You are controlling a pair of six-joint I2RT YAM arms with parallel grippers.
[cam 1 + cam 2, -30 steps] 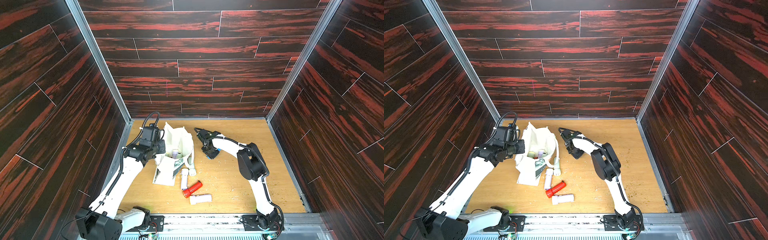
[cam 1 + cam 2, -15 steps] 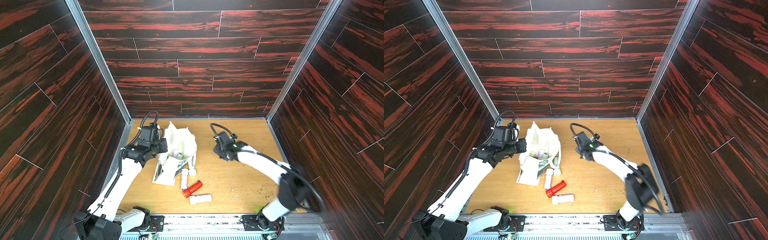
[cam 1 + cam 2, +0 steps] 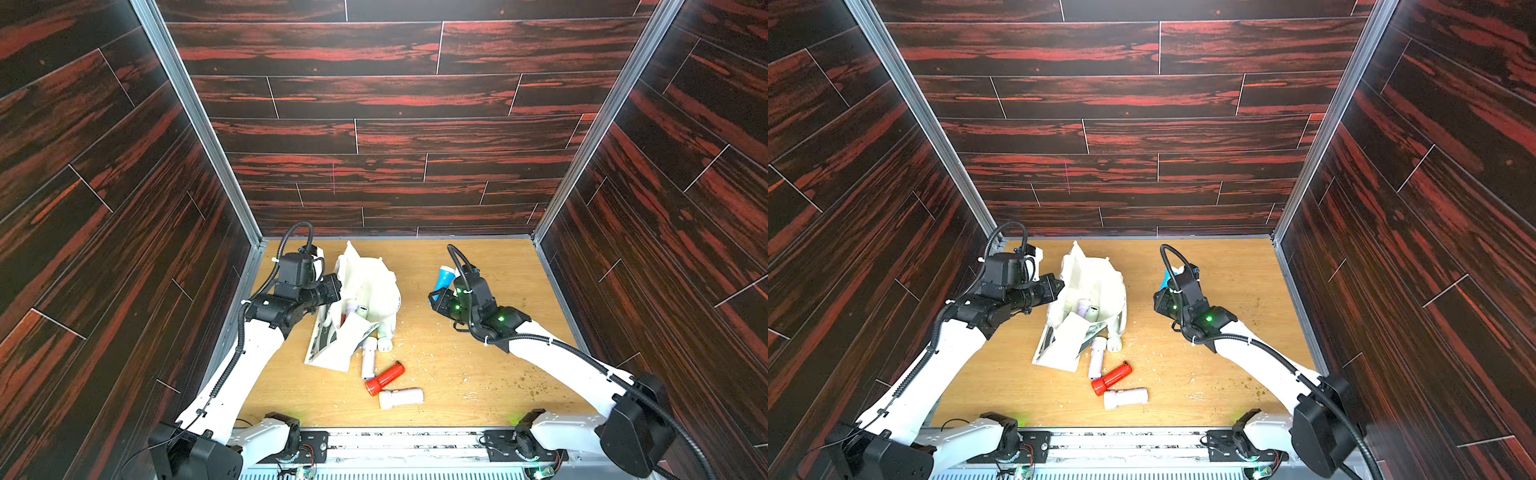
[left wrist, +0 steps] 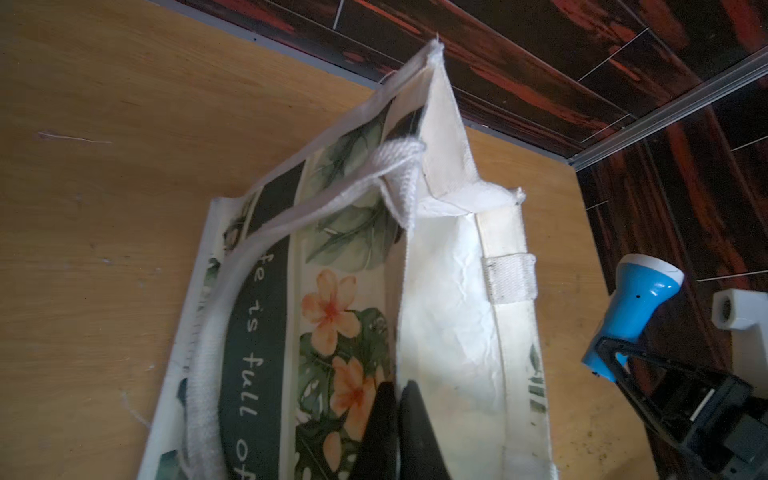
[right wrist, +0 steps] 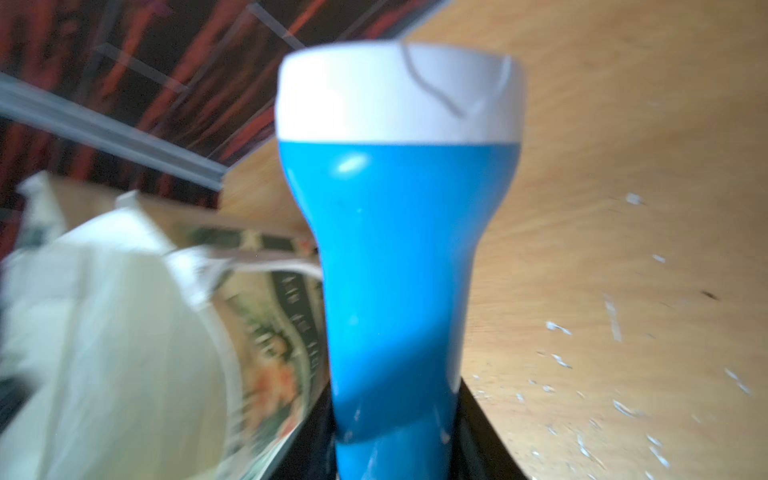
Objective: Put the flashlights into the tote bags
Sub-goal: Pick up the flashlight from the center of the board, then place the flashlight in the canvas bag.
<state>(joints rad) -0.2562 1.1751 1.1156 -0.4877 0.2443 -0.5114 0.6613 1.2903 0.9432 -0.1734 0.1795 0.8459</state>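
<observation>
Nearest the base, a pale flashlight (image 3: 400, 397) is seen lying on the table (image 3: 478, 374). A red flashlight (image 3: 384, 377) is touching it at its 11 o'clock, and a lilac flashlight (image 3: 367, 362) lies just beyond, against the bag's folded-over front. So at least three are judged not yet bagged. Past these, the tote bag (image 3: 370, 286) is propped mouth-up, with several pale flashlights (image 3: 358, 309) visible inside. At the bag's 9 o'clock the left gripper (image 4: 398, 388) is clenched on the printed side wall at the rim, so the mouth is held open. At the bag's 3 o'clock, well apart, the right gripper (image 3: 440, 293) is clamped on the tail of the blue flashlight (image 3: 444, 277), head raised toward 12 o'clock. Risks as judged: only the narrow tail is gripped, so the wider head could be levered loose or twisted during the swing over. The mouth is narrowed by the slumped front panel, so the head could catch on the rim or the handle loop (image 4: 216, 332) and be dropped outside. If the thin canvas slips from the left pinch, the bag would collapse. Arm contact over the mouth is also possible.
</observation>
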